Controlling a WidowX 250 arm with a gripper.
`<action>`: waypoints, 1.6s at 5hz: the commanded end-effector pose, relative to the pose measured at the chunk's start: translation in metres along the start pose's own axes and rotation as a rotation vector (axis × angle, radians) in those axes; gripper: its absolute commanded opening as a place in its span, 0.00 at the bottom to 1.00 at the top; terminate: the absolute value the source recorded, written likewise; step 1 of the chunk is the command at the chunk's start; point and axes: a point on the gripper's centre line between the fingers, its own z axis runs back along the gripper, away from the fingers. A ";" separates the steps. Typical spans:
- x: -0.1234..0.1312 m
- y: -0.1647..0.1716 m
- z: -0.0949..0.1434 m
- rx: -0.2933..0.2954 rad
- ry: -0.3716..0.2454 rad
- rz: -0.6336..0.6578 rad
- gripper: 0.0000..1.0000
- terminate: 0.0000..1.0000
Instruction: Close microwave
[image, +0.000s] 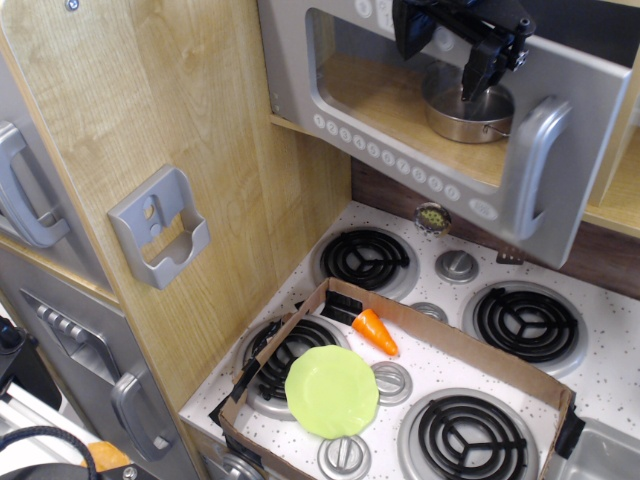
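Because the microwave (440, 120) door is almost shut but not all the way, a few things could go wrong from here. The big grey door hangs just below and in front of the hand (470, 40), up high over the stove. Its right edge, the side with the loop handle (535, 165), looks like it stands out a little from the wall. I think only a small push is left.

The hand is dark and sits at the top of the door, pressing near its upper edge. I cannot tell how wide its fingers are spread (they are a dark blur up there), and it does not seem to be holding anything.

If the hand pushes too high, it could slide off the top edge, and the door might swing back open. If it pushes too hard, the toy door could bang and bounce out again. A finger could also catch between the door and the frame.

Behind the window, just under the hand, sits a shiny metal pot (470, 110). From here I cannot tell if it pokes out far enough to block the door.

Far below the hand are the stove burners, a cardboard tray (470, 365), an orange carrot (375, 330) and a green plate (332, 390). They are well out of the way.
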 end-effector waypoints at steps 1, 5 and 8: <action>0.029 0.002 0.020 0.012 -0.097 -0.012 1.00 0.00; 0.056 0.004 0.031 0.037 -0.186 0.002 1.00 0.00; 0.052 0.001 0.034 0.023 -0.151 0.022 1.00 0.00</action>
